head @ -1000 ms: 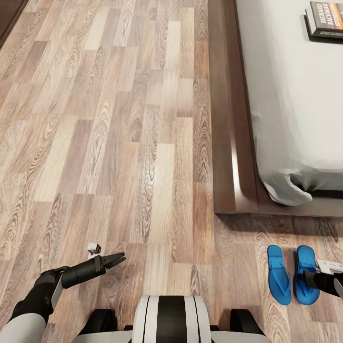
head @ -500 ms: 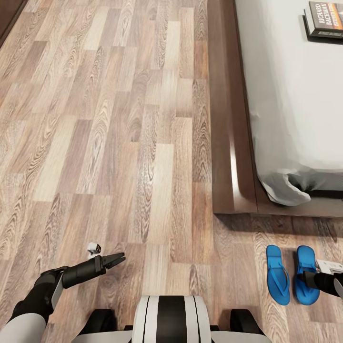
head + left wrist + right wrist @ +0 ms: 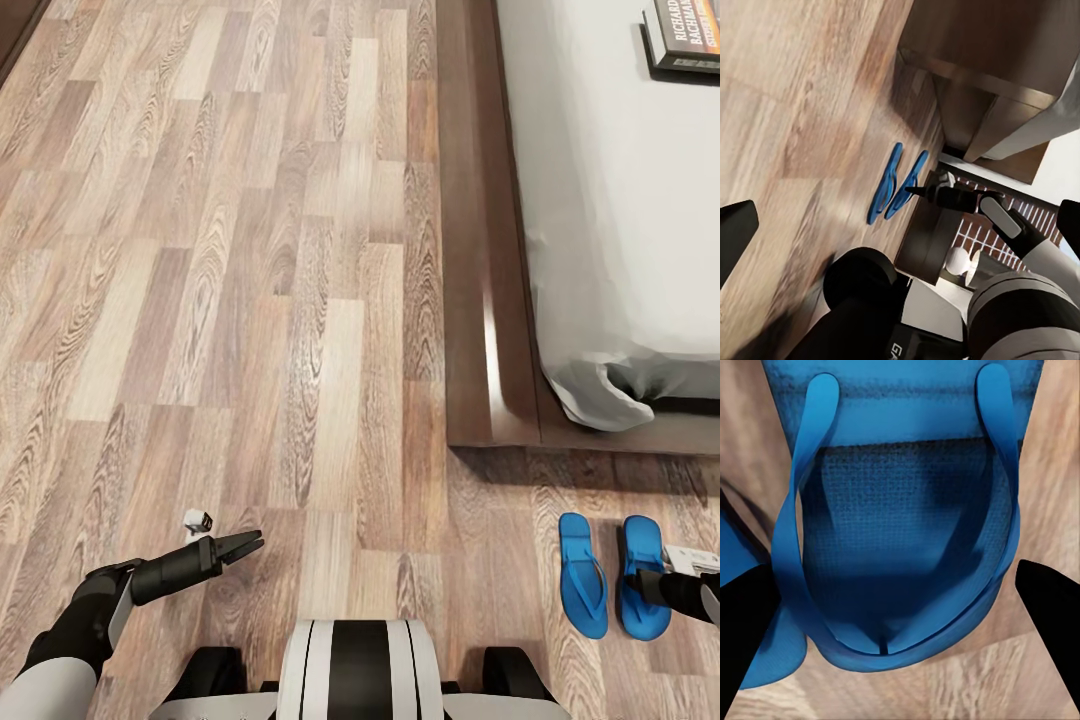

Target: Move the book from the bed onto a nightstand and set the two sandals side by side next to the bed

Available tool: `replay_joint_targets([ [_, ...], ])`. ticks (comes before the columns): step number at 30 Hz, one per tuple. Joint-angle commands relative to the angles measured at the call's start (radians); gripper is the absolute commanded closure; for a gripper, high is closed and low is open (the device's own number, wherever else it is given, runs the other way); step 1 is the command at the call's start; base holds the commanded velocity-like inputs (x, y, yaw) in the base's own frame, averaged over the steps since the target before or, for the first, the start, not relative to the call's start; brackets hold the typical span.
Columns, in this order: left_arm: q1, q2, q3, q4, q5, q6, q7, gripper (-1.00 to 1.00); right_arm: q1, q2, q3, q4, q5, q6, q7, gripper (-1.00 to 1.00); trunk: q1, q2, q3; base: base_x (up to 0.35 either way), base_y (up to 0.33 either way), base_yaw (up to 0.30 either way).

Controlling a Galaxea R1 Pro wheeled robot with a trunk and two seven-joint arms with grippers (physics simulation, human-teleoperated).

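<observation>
Your right gripper [image 3: 900,585] hangs spread wide over the right sandal [image 3: 643,591]; both sandals lie side by side near the bed [image 3: 480,300] (book [image 3: 688,35] far right). Left gripper [image 3: 243,546] is spread open.

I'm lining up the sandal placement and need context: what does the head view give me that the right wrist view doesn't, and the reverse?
Head view alone: the bed with the book on its mattress, the left gripper open over bare floor, and both sandals, left one and right one, lying parallel by the bed's foot. Right wrist view alone: a close look at one sandal's thong straps, with the right gripper's fingertips spread on either side. Shared: blue sandals on the wood floor.
</observation>
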Motion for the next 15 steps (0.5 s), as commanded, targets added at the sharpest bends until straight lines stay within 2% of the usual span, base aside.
replay_joint_targets([
  [1, -0.001, -0.001, 0.003, 0.0, -0.007, 0.01, -0.007, -1.0, 0.0, 0.0, -0.003, -0.001, 0.001, 0.005, 0.003, 1.0, 0.0, 0.0, -0.001, 0.0, 0.0, 0.0],
  [15, -0.001, 0.0, 0.003, 0.0, -0.007, 0.01, -0.007, -1.0, 0.001, 0.0, -0.003, -0.002, 0.001, 0.004, 0.001, 1.0, 0.0, 0.0, -0.001, 0.0, 0.0, 0.0],
])
